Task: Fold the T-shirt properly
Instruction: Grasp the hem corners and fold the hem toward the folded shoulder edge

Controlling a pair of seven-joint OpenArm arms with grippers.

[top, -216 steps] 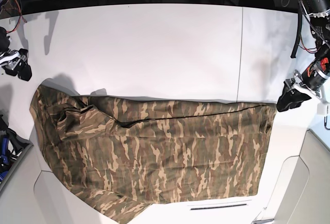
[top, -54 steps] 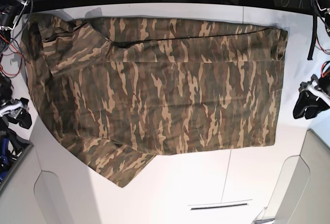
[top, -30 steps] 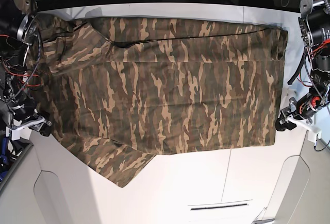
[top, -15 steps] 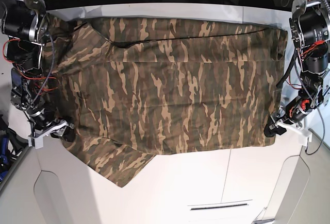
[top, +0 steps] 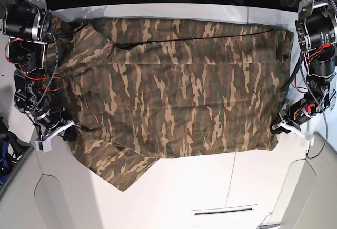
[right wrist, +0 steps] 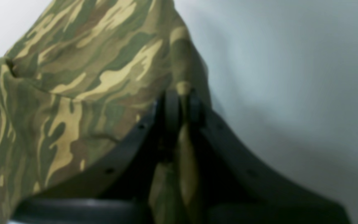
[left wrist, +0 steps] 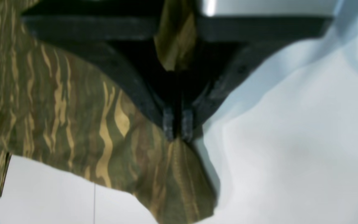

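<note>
The camouflage T-shirt (top: 174,89) lies spread flat on the white table (top: 174,187), and it covers most of the far half of the table. One sleeve (top: 124,168) points toward the near edge of the table.

The left gripper (top: 276,127) is at the near corner of the T-shirt, on the right side of the base view. In the left wrist view its jaws are closed together on the cloth, and a fold of the fabric (left wrist: 176,40) goes up between the two black fingers (left wrist: 168,119). The corner (left wrist: 182,183) hangs out below the tips.

The right gripper (top: 67,132) is at the opposite edge of the T-shirt, on the left side of the base view, close to the sleeve. In the right wrist view it (right wrist: 180,102) is also closed on the cloth, and a pinched strip of fabric (right wrist: 179,174) runs between its fingers. The cloth beside the tips is pulled up into a small ridge (right wrist: 179,56) above the table.
</note>
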